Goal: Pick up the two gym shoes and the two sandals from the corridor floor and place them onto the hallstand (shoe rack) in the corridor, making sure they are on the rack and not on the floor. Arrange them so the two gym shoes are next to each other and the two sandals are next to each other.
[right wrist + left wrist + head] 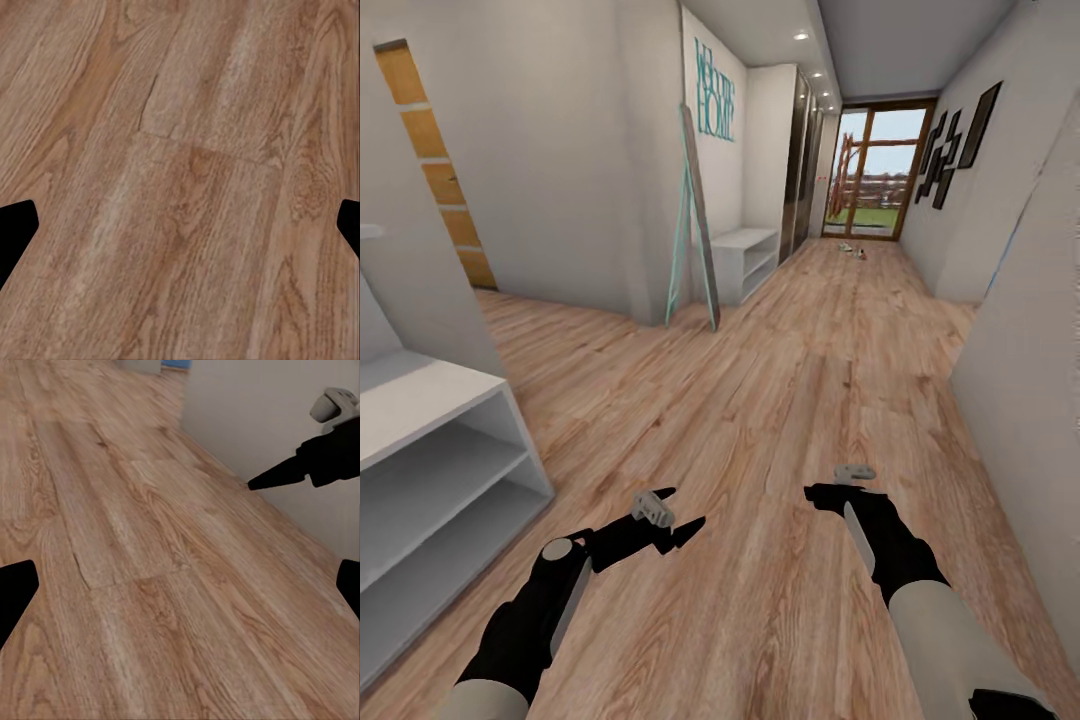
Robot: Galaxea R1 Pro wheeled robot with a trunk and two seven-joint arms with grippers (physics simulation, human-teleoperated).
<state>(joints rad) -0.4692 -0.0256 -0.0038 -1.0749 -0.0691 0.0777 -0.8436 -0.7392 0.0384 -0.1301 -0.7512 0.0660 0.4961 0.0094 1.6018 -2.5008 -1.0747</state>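
Both grippers, left [678, 508] and right [822, 493], empty, fingers apart over corridor floor [780, 400]; shoes [852, 248] far ahead, well apart from fingers.

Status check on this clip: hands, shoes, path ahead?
Left hand and right hand open, empty. Small items, likely the shoes, far down corridor floor by glass door; too small to confirm. Nothing in between.

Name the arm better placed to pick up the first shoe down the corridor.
Neither yet: the shoes lie far off by the glass door. Slightly right, since they sit right of centre, on the right pincer side. Both pincers, left too, are open and empty.
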